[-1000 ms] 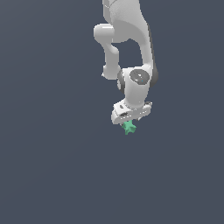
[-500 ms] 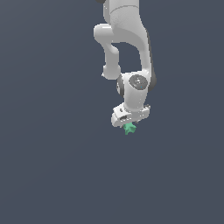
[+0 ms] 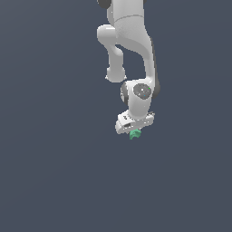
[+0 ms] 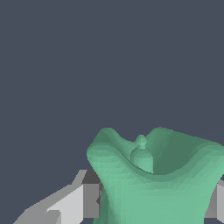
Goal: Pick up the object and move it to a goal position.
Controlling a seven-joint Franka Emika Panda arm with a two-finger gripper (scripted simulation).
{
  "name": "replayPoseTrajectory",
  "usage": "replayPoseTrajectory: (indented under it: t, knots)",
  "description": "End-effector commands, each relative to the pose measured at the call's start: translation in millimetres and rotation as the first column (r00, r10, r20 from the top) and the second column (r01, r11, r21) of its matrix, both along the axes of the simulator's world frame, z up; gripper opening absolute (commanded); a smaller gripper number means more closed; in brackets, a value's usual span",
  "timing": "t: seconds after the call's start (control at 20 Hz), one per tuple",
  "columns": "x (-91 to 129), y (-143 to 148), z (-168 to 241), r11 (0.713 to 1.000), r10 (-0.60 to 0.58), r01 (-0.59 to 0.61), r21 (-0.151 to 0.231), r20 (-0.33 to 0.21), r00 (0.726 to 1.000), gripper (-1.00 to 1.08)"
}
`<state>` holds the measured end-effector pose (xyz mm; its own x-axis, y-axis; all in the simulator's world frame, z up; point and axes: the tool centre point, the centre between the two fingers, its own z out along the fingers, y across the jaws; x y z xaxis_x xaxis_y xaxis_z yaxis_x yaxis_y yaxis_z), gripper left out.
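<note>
The object (image 3: 134,134) is a tiny green knobbly piece hanging just under the white gripper (image 3: 134,132) in the exterior view, near the middle of the picture. In the wrist view the object (image 4: 157,179) fills the space between the two grey fingers (image 4: 89,199), which press on it from both sides. The gripper is shut on the object. The white arm (image 3: 131,59) reaches down from above. Most of the fingers are hidden behind the hand in the exterior view.
Only a plain dark grey-blue background (image 3: 54,172) surrounds the arm in both views. No other objects, containers or edges show.
The wrist has turned a little and the hand has shifted slightly downward. The gripper has closed on the object.
</note>
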<state>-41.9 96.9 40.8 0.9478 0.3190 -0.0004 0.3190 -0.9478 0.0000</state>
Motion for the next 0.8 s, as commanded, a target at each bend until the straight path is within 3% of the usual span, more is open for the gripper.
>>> replayPoseTrajectory:
  t: [0.0, 0.5, 0.75]
  knots:
    - [0, 0, -1, 1.0, 0.0, 0.0, 0.0, 0.0, 1.0, -1.0]
    - [0, -1, 0, 1.0, 0.0, 0.0, 0.0, 0.001, 1.0, -1.0]
    - [-5, -18, 2, 1.0, 0.0, 0.0, 0.0, 0.001, 1.0, -1.0]
